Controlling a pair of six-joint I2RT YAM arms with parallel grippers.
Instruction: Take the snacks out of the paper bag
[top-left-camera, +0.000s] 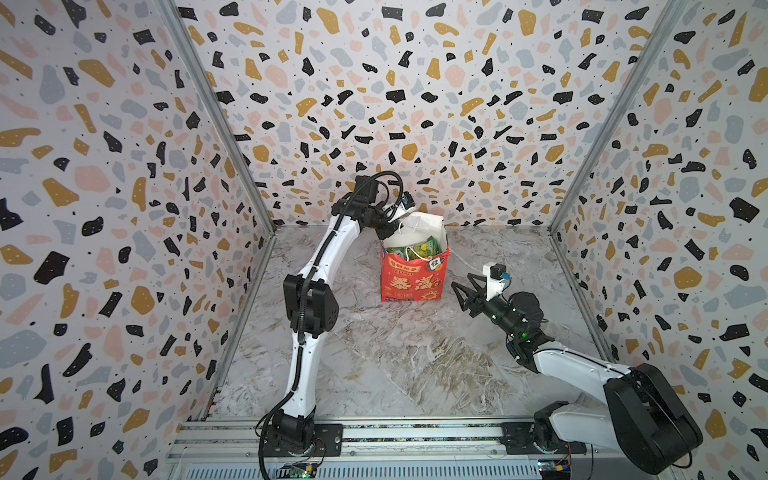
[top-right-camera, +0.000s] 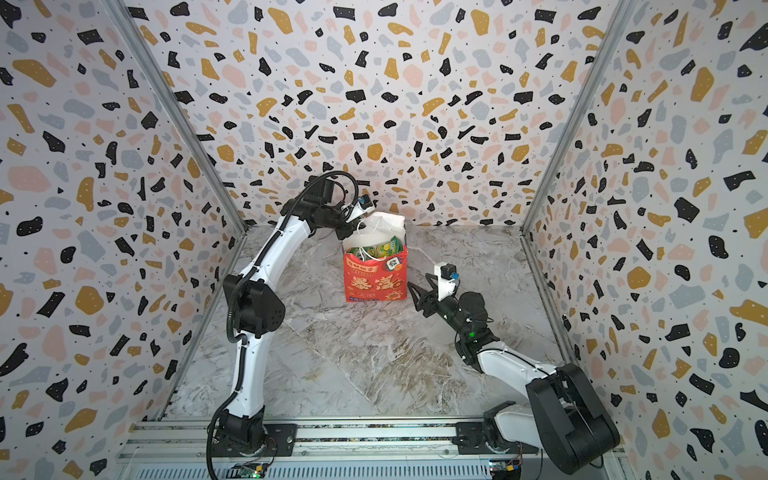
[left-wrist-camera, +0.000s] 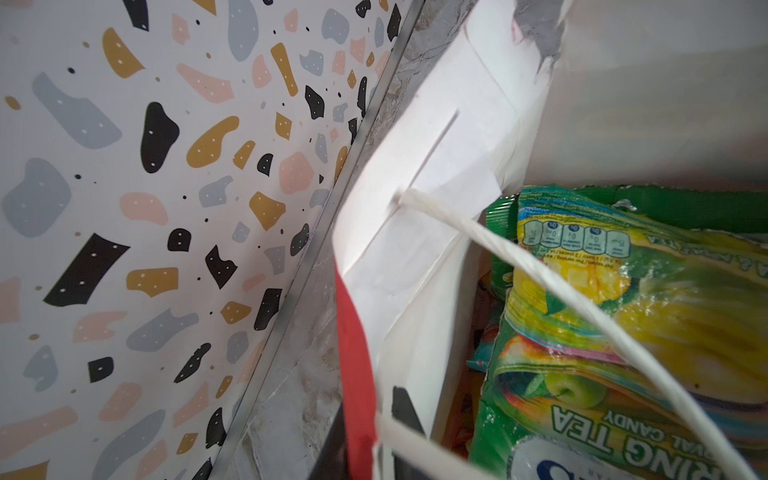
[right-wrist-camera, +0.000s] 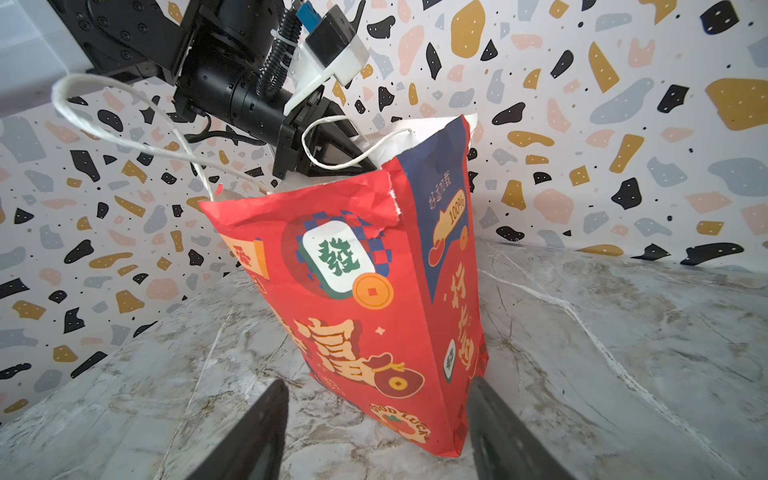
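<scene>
Left gripper (right-wrist-camera: 353, 158) pinching the rim of the red paper bag (top-left-camera: 413, 278), green candy packets (top-left-camera: 419, 248) sitting inside, right gripper (top-left-camera: 461, 280) hovering beside the bag, jaws spread, gripping nothing

I had a grey-and-white marble-patterned table (top-left-camera: 415, 365) across the lower middle of both top views, brownish veins running diagonally over it. An aluminium rail (top-left-camera: 415, 432) bordered it along the bottom of the frame. Directly on it stood the paper bag (top-left-camera: 413, 274), upright on its flat base, just below the centre of the frame and nearer the table's back edge than the front. In the right wrist view the bag filled the middle of the frame, leaning a little, its bottom edge down on the marble, with the veined surface showing to either side of it.
</scene>
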